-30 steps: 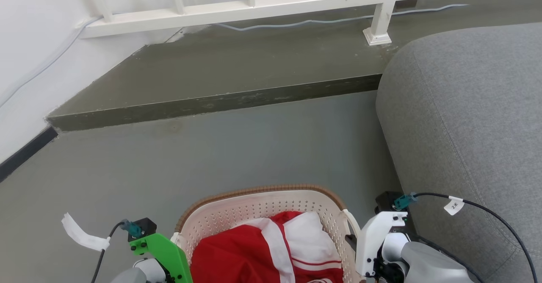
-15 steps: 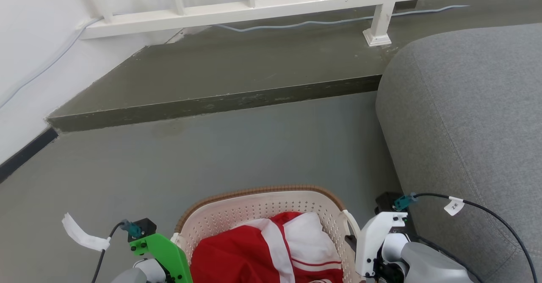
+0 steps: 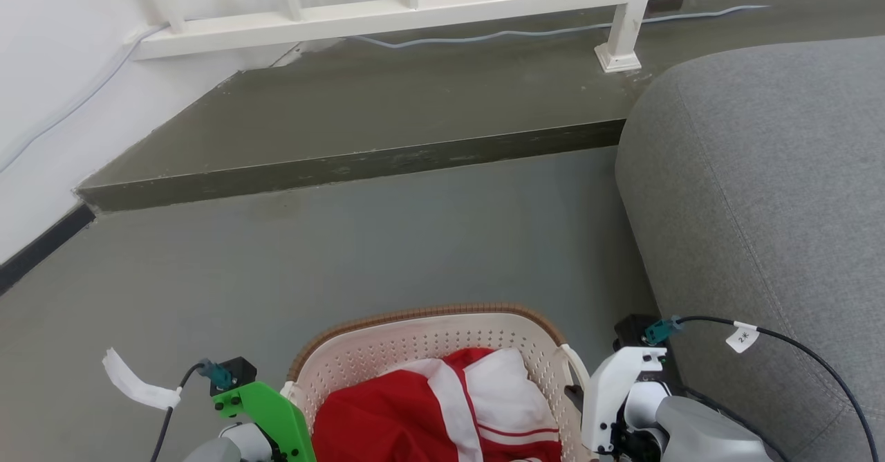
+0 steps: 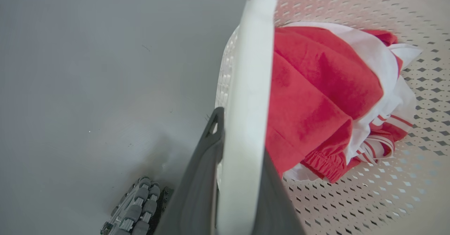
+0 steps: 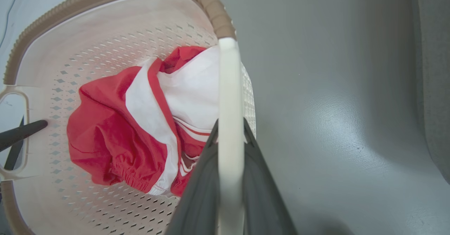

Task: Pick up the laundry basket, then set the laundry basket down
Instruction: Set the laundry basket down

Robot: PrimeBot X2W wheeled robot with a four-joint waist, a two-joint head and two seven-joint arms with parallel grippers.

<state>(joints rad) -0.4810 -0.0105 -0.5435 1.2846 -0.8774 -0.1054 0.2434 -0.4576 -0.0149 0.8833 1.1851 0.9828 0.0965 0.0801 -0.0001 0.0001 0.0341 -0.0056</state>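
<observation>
Gripping with left gripper (image 4: 242, 140) and right gripper (image 5: 230, 126), each closed tight on a white loop handle (image 5: 229, 87), held the small cream-white perforated plastic laundry basket (image 3: 429, 337) low over grey floor (image 3: 415, 241) beside grey fabric sofa (image 3: 760, 171). Judged light, stiff; handles surest.

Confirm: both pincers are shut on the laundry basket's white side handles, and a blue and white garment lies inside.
Not quite: the garment is red and white, not blue; the right wrist view shows it. The left pincer and right pincer are indeed shut on the white side handles of the laundry basket.
</observation>
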